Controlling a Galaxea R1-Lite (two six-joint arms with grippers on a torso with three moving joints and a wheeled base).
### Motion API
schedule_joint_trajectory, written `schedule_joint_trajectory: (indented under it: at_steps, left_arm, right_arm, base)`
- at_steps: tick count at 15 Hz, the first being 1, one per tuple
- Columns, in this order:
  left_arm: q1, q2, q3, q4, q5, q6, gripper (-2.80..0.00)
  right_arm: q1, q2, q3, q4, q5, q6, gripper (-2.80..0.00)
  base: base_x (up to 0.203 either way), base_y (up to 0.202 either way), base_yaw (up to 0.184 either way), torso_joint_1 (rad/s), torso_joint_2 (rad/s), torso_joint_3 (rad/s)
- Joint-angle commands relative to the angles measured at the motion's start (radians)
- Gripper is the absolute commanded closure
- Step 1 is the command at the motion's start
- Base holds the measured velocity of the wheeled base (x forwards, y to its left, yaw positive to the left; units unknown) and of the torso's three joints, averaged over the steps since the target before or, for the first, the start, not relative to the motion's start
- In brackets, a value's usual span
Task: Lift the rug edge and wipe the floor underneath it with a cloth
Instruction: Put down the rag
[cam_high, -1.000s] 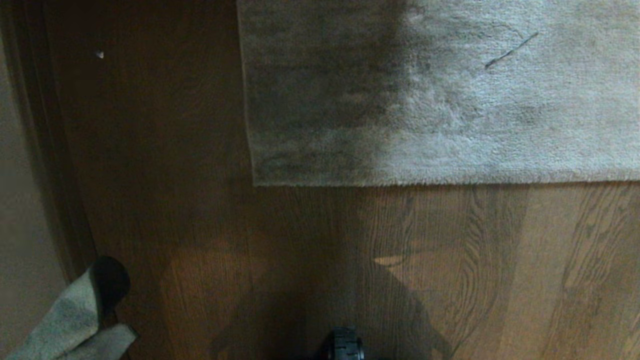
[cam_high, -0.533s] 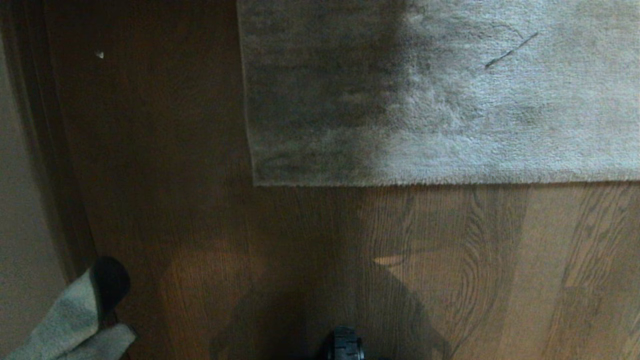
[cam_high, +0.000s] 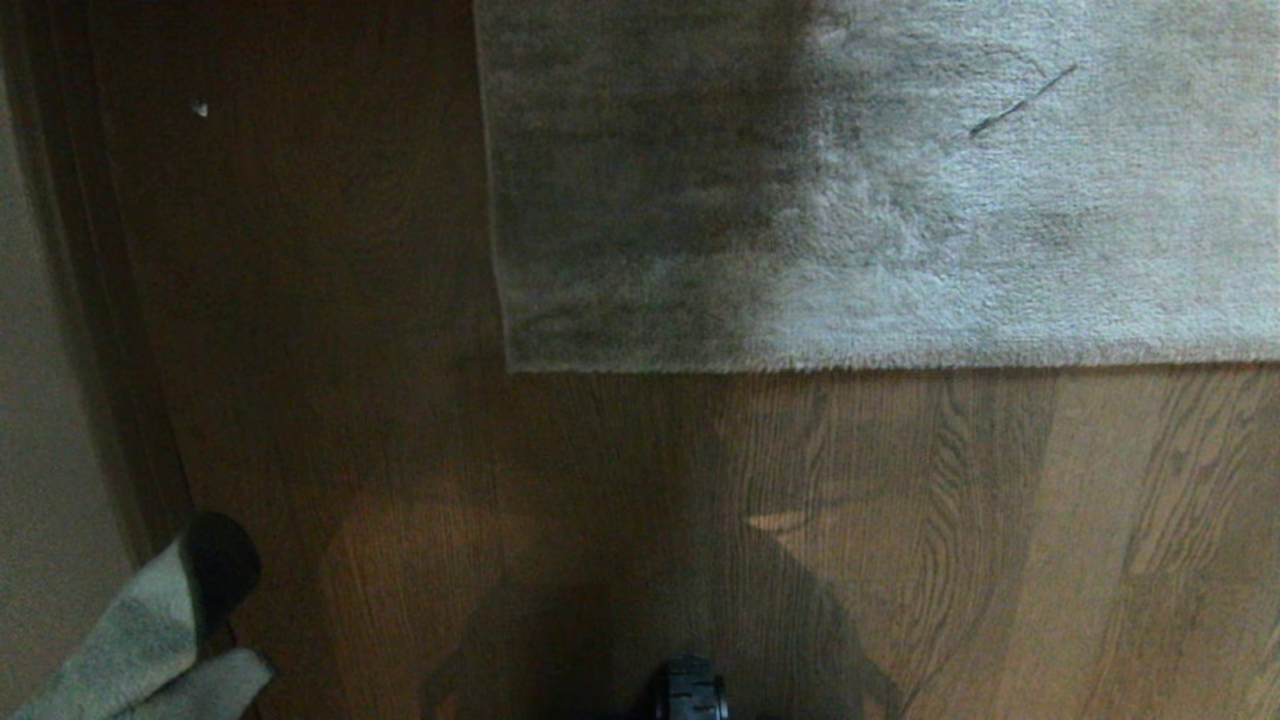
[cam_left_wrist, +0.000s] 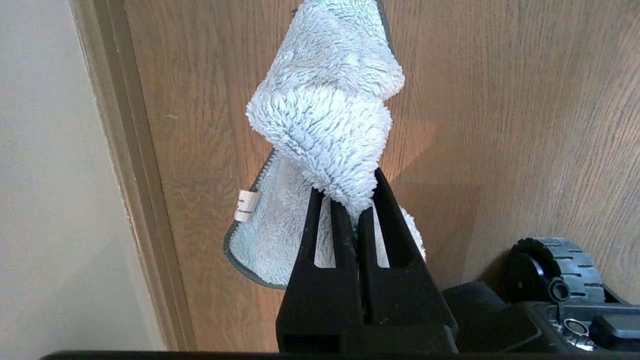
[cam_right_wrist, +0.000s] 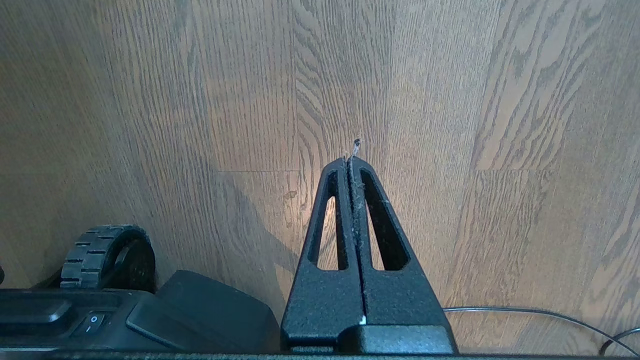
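the rug edge (cam_high: 880, 362) lies flat on the floor (cam_high: 600, 500), its square corner (cam_high: 512, 366) toward the left and darkened by shadow. the cloth (cam_left_wrist: 325, 125) hangs twisted from the left claw (cam_left_wrist: 357, 200), which is clenched on it low at the left, beside the baseboard (cam_left_wrist: 125, 150). the right claw (cam_right_wrist: 351, 161) is clenched on nothing, over bare floor near a wheel (cam_right_wrist: 107, 255).
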Motion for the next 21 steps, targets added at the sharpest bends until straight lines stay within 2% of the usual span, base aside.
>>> schedule_joint_trajectory:
  at_steps: [1, 21]
  left_arm:
    - [0.000, 0.000, 0.000, 0.000, 0.001, 0.000, 0.00]
    - [0.000, 0.000, 0.000, 0.000, -0.003, 0.007, 0.00]
  right_arm:
    - [0.000, 0.002, 0.000, 0.000, 0.000, -0.001, 0.00]
    - [0.000, 0.002, 0.000, 0.001, 0.000, -0.001, 0.00]
  base:
    - [0.000, 0.000, 0.000, 0.000, 0.00, 0.000]
    - [0.000, 0.000, 0.000, 0.000, 0.00, 0.000]
